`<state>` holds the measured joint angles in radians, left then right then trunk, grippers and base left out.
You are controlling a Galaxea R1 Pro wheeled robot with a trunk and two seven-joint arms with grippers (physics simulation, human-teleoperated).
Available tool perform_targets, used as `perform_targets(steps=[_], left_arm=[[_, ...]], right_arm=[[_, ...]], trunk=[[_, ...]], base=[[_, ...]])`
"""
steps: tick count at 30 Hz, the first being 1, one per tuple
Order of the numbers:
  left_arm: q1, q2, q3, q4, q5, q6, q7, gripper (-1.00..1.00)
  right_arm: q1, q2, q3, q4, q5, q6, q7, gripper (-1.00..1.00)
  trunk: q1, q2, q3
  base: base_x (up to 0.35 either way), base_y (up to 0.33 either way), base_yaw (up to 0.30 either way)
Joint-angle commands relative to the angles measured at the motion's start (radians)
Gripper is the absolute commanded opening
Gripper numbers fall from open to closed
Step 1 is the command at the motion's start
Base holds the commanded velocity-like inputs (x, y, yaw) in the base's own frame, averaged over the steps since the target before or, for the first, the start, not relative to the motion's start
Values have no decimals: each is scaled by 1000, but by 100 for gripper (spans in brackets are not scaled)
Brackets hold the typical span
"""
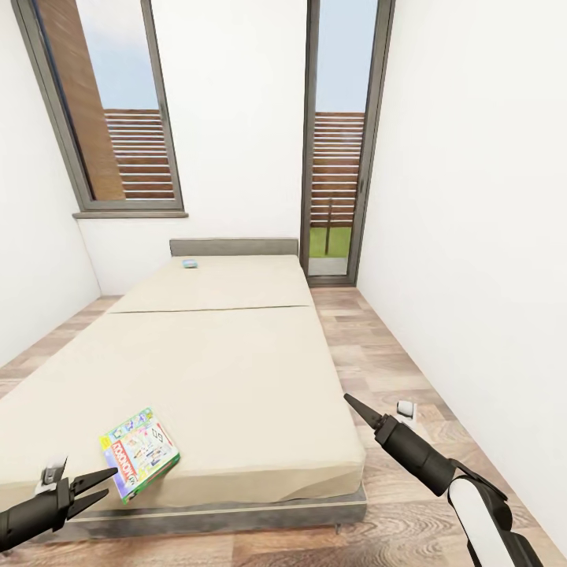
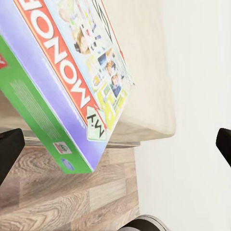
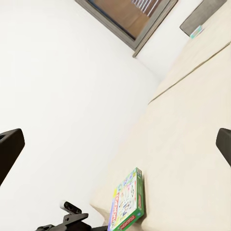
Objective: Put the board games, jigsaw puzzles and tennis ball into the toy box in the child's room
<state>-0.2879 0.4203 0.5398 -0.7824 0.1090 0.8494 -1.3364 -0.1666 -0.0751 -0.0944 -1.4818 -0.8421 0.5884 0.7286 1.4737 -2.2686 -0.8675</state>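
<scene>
We see a board game (image 1: 139,453) lying flat at the near left corner of the bed (image 1: 236,370). Its long axis runs from far left to near right, one short end reaching the bed's near edge. The cover is busy and bright, with a green border, a red band of white lettering and small cartoon pictures; in the left wrist view (image 2: 72,82) its sides are green and purple. A second board game (image 1: 190,264), small and bluish, rests far away near the grey headboard (image 1: 234,246).

Our left gripper (image 1: 102,486) hovers just near and left of the first box, its dark fingers spread and holding nothing. Our right gripper (image 1: 352,407) hangs off the bed's near right corner; its fingers look pressed to a point from the head, while the wrist view shows them apart, so we cannot tell.

The bed is cream with a grey edge. It stands on a wooden floor (image 1: 386,346), between white walls (image 1: 472,236), with tall windows (image 1: 118,110) beyond.
</scene>
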Motion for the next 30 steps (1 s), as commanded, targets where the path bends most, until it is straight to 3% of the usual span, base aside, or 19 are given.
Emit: perform_targets(steps=[1, 23, 30], left_arm=[[-1, 0, 0, 0, 1, 10, -2, 100], [-1, 0, 2, 0, 1, 12, -2, 100], [-1, 0, 2, 0, 1, 15, -1, 100]], right_arm=[[-1, 0, -1, 0, -6, 7, 0, 100], [-1, 0, -1, 0, -6, 7, 0, 100], [-1, 0, -1, 0, -6, 7, 0, 100]], trunk=[[0, 0, -1], [0, 0, -1], [27, -49, -23]], base=[[0, 0, 0], [0, 0, 0], [0, 0, 0]])
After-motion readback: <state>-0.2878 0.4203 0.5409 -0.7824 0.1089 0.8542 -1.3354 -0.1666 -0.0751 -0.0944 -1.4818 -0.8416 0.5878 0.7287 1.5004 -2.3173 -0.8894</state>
